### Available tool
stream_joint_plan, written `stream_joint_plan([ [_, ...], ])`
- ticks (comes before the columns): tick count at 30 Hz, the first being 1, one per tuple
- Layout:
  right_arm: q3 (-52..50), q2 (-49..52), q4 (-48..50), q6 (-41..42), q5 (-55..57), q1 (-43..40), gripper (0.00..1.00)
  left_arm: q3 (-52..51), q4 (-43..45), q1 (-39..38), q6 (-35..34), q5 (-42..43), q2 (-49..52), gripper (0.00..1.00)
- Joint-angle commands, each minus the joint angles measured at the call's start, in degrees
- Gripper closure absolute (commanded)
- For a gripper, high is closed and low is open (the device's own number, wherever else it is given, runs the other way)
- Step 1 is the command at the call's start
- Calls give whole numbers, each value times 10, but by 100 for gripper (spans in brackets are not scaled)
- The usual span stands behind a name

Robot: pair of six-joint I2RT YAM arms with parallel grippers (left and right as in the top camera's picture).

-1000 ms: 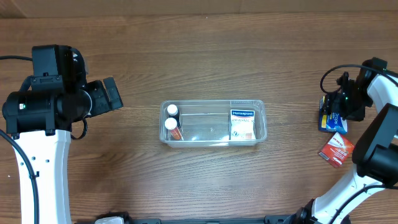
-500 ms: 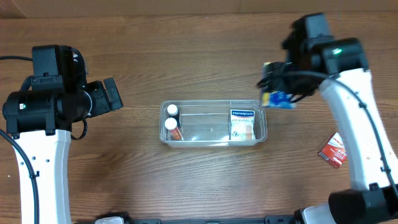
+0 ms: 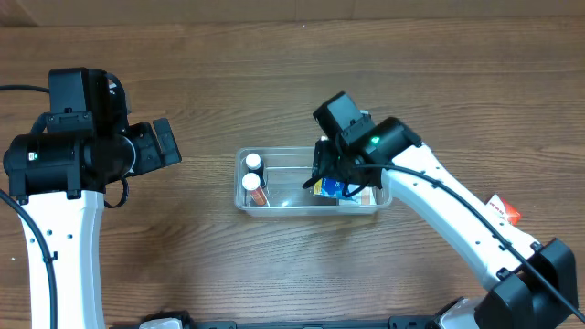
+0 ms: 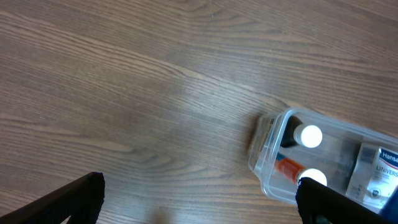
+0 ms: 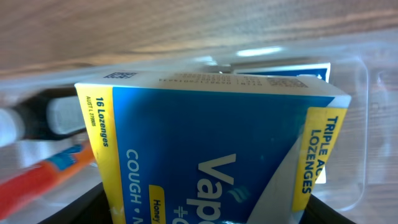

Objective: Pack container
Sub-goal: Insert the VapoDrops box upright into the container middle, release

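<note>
The blue and yellow lozenge box [image 5: 211, 155] fills the right wrist view, and its print reads "16 Lozenges", "COUGH", the start of a brand, "Vap", and "TRIPLE AC… LOZENGES" on a yellow corner band. The right gripper [image 3: 336, 180] has its jaws clamped on this box, whose lower edge is held between the dark fingers. In the overhead view the box hangs tilted over the right half of the container [image 3: 283, 149], which sits at the middle of the table [image 3: 274, 73]. Two white-capped bottles [image 3: 253, 162] stand at the container's left end, the nearer one with an orange label. At the right end is a plaster box [image 4: 380, 180] on which the left wrist view shows "UNIVERS". A red packet [image 3: 505, 210] lies on the table well to the right, partly behind the arm. Half a second ago the right arm carried the lozenge box in the air beyond the container's far right corner, and it has since swung in over the tub. The left gripper [image 4: 199, 205] has not moved and hovers left of the container, its jaws wide apart and holding nothing.
</note>
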Motion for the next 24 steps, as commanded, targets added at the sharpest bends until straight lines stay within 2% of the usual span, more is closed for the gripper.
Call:
stream_joint_plan([
  [1, -56, -5, 45, -10, 4, 0, 50, -3, 0, 2, 13, 0, 3, 0],
  [3, -83, -2, 71, -18, 1, 0, 50, -3, 0, 2, 13, 0, 3, 0],
  [7, -99, 17, 113, -88, -37, 0, 50, -3, 0, 2, 13, 0, 3, 0],
  [14, -99, 84, 133, -107, -65, 0, 50, -3, 0, 2, 13, 0, 3, 0],
  [19, -99, 87, 154, -113, -66, 0, 50, -3, 0, 2, 13, 0, 3, 0],
  [22, -97, 87, 154, -163, -104, 0, 50, -3, 0, 2, 13, 0, 3, 0],
  [24, -94, 87, 153, -163, -110, -1, 50, -3, 1, 2, 13, 0, 3, 0],
])
